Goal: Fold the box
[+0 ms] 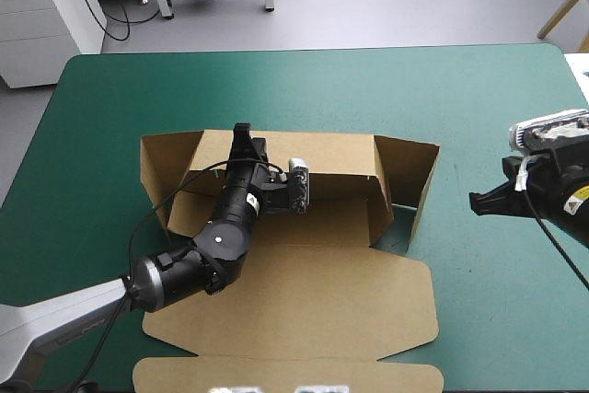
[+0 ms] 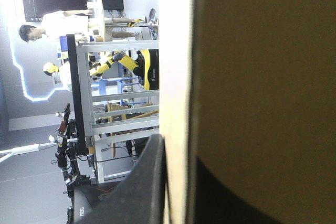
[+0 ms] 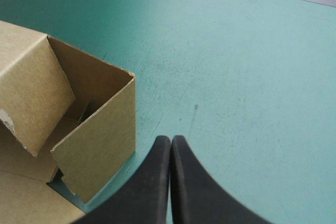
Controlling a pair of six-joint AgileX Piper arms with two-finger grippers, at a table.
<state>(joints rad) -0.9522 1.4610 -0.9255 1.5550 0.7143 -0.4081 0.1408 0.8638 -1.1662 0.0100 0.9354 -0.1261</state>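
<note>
Closest to my left wrist camera stands the far wall of the box. Its pale cut edge runs right between my black fingers — my left gripper is pinching that wall, one finger on each face.

The box is a cut sheet of plain brown board, half raised into a tray. It lies at the middle of the table on the teal-green cover. Its far wall is upright. At the left end a flap stands splayed outward. At the right end an outer wall is up, with a shorter inner flap leaning beside it and a wedge of cover showing between the two. The lid lies flat on the cover, its tuck flap at the table's near edge.

Within the tray, my left arm reaches across the floor from the near left up to the far wall.

The tray's long axis runs left to right, in line with the table's far edge. Its mouth faces up, and the lid points back toward the near edge, toward me.

My right gripper has its fingers pressed together into one point. It hangs over the cover just beside the box's right end — near the outer wall, not touching it.
</note>
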